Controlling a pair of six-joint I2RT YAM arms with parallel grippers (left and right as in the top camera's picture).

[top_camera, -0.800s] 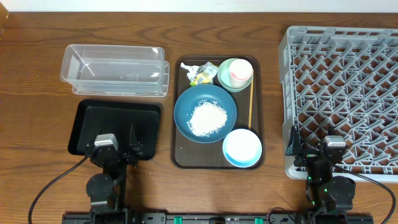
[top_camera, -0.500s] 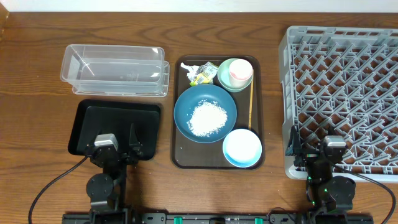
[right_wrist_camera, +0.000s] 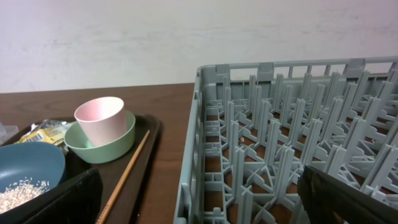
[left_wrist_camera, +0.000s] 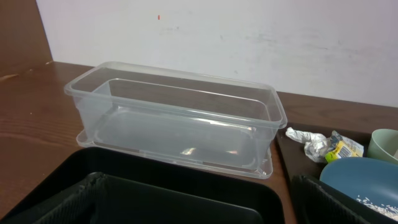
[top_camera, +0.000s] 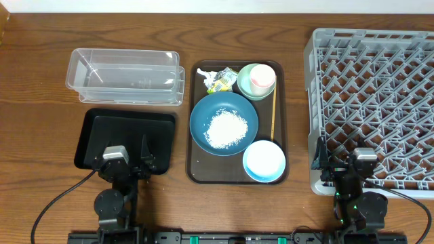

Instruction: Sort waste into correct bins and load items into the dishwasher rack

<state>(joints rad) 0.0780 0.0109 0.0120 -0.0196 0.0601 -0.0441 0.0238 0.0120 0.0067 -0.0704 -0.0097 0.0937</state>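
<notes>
Sorting not yet begun; both arms are sitting at the bottom edge, jaws spread wide, gripping nothing.
Left gripper [top_camera: 127,163] is hovering over black tray [top_camera: 95,132]; right gripper [top_camera: 338,163] beside dishwasher rack [top_camera: 380,81], lower right; mid-frame, rice [top_camera: 226,129] is lying in dark-blue dish [top_camera: 200,125]; upper centre, wrapper [top_camera: 217,80] is looking easiest first: pinch its crumpled peak, lift clear.

The left gripper [top_camera: 123,153] sits at the lower left of the overhead frame, jaws spread wide. The right gripper [top_camera: 344,156] sits at the lower right, jaws equally wide.
</notes>
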